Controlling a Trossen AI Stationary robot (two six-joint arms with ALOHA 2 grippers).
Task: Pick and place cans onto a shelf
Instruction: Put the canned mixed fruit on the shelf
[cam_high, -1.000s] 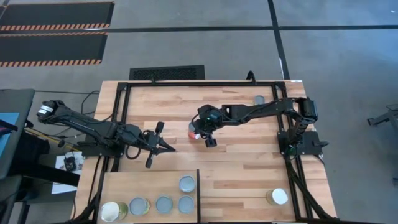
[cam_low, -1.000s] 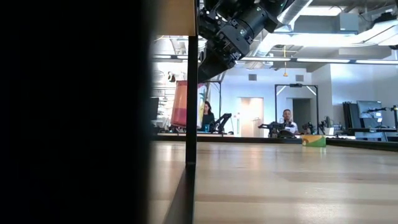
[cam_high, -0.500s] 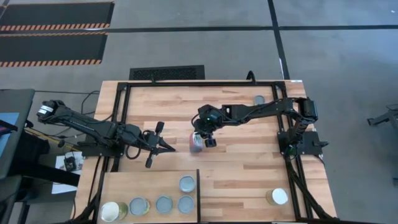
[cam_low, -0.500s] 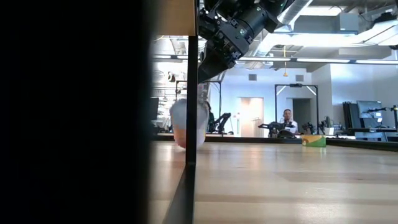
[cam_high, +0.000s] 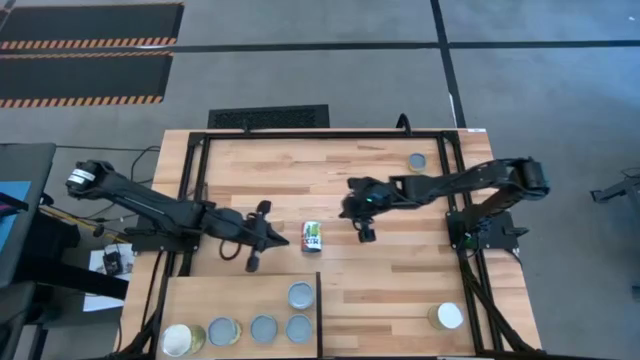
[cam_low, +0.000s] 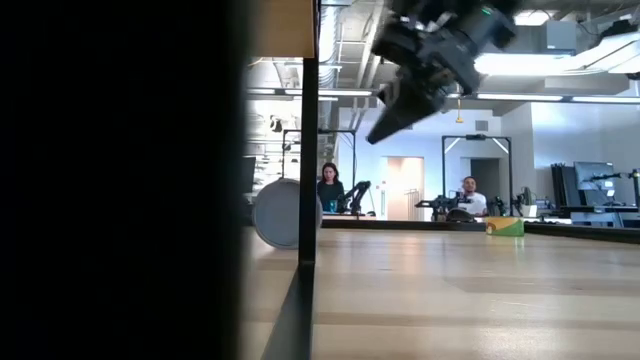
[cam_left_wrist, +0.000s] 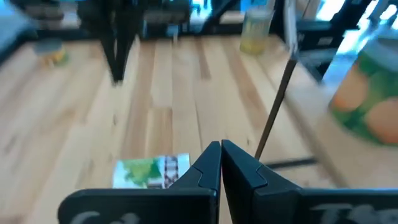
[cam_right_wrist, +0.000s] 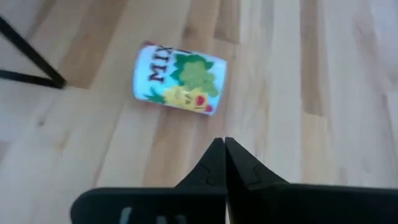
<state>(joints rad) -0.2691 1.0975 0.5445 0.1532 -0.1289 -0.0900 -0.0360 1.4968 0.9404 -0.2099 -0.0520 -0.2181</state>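
1. Can (cam_high: 312, 237) lies on its side mid-table, just beyond the shelf (cam_high: 235, 296), near the divider (cam_high: 318, 312).
2. Right gripper (cam_high: 365, 232), fingers together and empty, hangs above the table beside the can.
3. Left gripper (cam_high: 277, 240), fingers together, points at the can from the other side.
4. Five cans stand on the shelf; two more stand near the table's right edge.

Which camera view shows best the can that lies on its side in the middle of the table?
The right wrist view: the fallen can shows whole, label readable. The high view shows it small, near the shelf. The low view shows only its round end; the left wrist view shows part of the label.
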